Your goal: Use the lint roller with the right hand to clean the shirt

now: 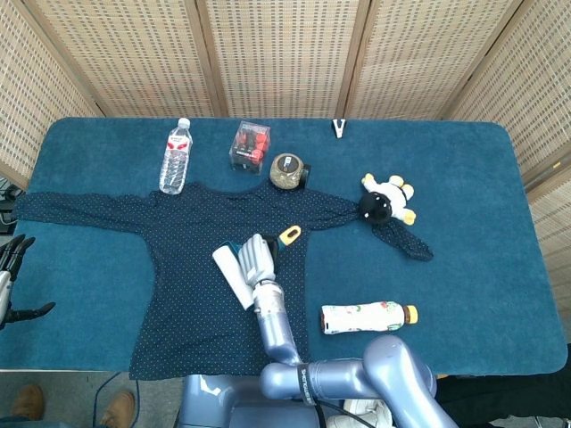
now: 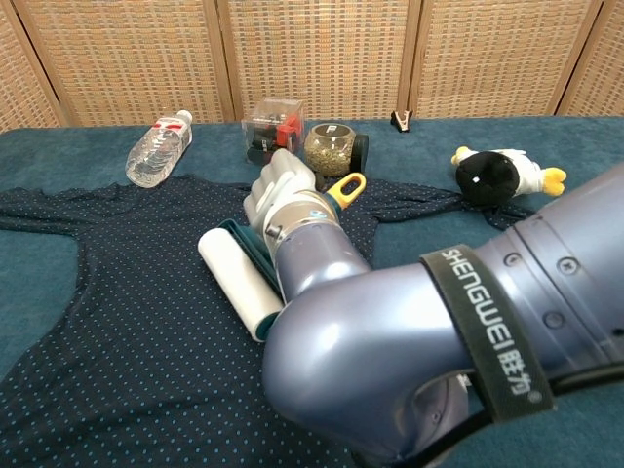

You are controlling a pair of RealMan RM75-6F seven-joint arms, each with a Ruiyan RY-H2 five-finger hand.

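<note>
A dark blue dotted shirt [image 1: 192, 294] [image 2: 117, 331] lies spread flat on the blue table. My right hand [image 1: 258, 259] [image 2: 278, 195] grips a lint roller with a teal frame and yellow handle end [image 1: 290, 235] [image 2: 347, 187]. Its white roll [image 1: 234, 277] [image 2: 239, 282] rests on the shirt's middle, left of the hand. My left hand [image 1: 11, 267] hangs at the table's left edge, off the shirt, holding nothing, its dark fingers apart.
Along the back stand a water bottle [image 1: 176, 155], a clear box with red items [image 1: 250, 145] and a jar [image 1: 287, 171]. A plush duck [image 1: 387, 201] sits on the right sleeve. A drink bottle [image 1: 368, 316] lies right of the shirt's hem.
</note>
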